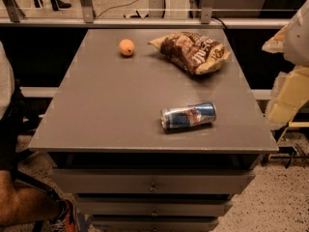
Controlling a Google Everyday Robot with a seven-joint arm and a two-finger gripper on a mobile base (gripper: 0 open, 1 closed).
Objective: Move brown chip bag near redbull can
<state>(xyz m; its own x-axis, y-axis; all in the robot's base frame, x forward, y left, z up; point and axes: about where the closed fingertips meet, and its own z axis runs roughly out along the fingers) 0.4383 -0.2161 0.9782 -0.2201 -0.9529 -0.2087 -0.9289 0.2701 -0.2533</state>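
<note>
The brown chip bag (pixel 190 51) lies crinkled on the far right part of the grey table top (pixel 106 110), with white lettering facing up. The redbull can (pixel 188 116) lies on its side near the front right of the table, well in front of the bag. My gripper (pixel 286 98) hangs at the right edge of the view, off the table's right side, to the right of both the bag and the can. It touches neither of them.
A small orange fruit (pixel 126 47) sits at the back of the table, left of the bag. The table has drawers (pixel 152 182) below. A person's leg and shoe (pixel 38 207) are at the lower left. A railing (pixel 145 21) runs behind the table.
</note>
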